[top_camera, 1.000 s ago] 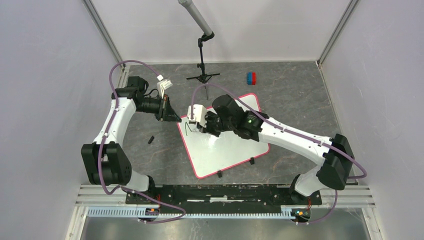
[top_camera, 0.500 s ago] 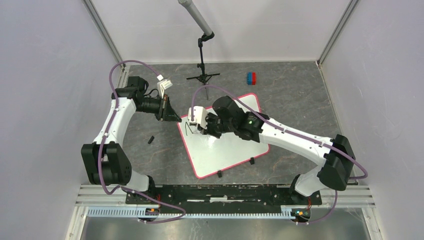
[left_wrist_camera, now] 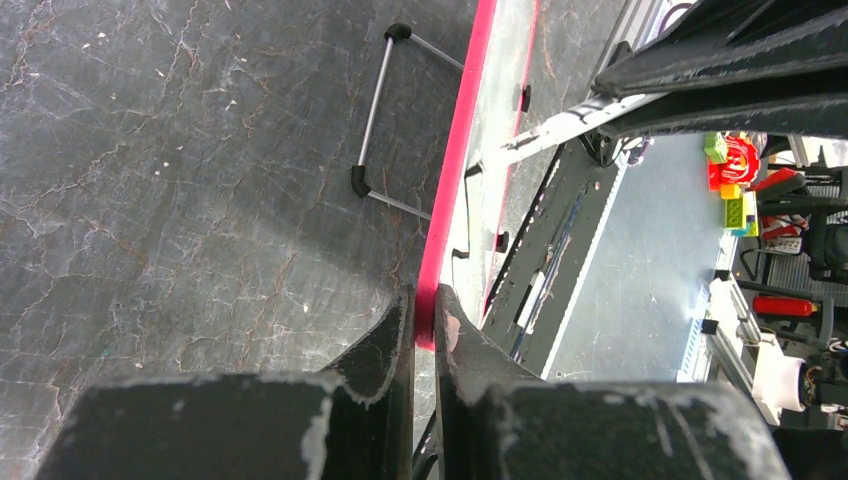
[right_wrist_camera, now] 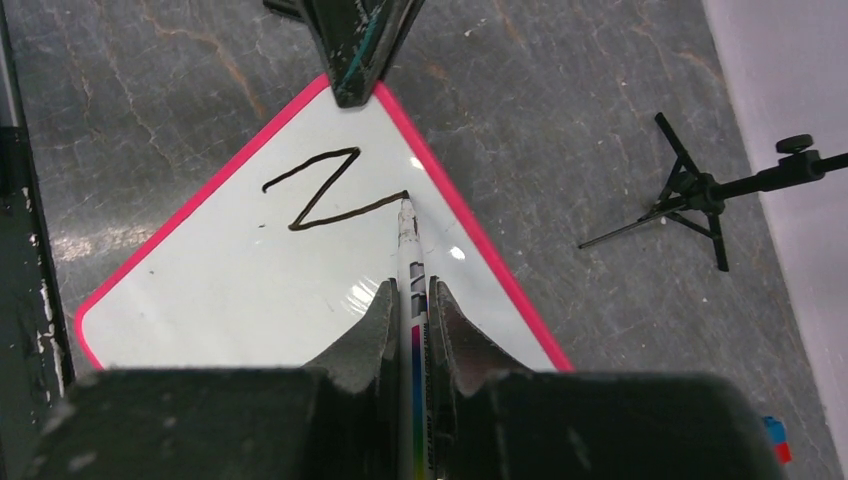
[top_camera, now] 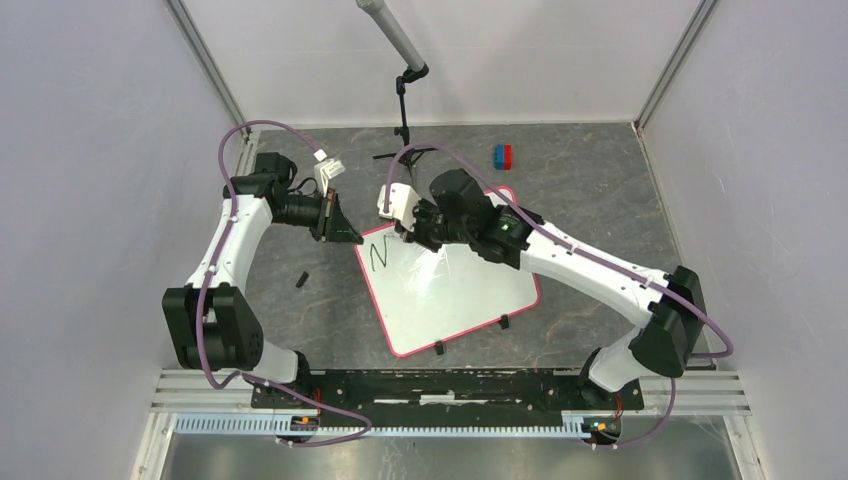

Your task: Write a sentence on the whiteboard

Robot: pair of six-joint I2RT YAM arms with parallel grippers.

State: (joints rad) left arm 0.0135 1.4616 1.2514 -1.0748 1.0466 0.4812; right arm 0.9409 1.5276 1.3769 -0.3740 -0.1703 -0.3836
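Note:
The whiteboard (top_camera: 455, 295) stands at a slope on the table, turned at an angle, with a pink-red rim. A black letter "N" (top_camera: 378, 256) stands near its far left corner; the rest of the sentence does not show. My left gripper (top_camera: 352, 238) is shut on that corner's rim (left_wrist_camera: 455, 170), which sits between its fingertips (left_wrist_camera: 424, 305). My right gripper (right_wrist_camera: 411, 295) is shut on a white marker (right_wrist_camera: 413, 265). The marker tip touches the board at the end of the "N" (right_wrist_camera: 325, 190). In the top view the right gripper (top_camera: 405, 232) hovers over the board's far edge.
A black tripod stand (top_camera: 405, 150) stands just beyond the board. A red and blue block (top_camera: 502, 156) lies at the back right. A small black cap (top_camera: 301, 279) lies left of the board. Black clips (top_camera: 438, 348) sit on the board's near edge. Walls close three sides.
My right gripper has moved toward the far edge of the board with the marker, and the short stroke has grown into a full "N". The left arm has not moved.

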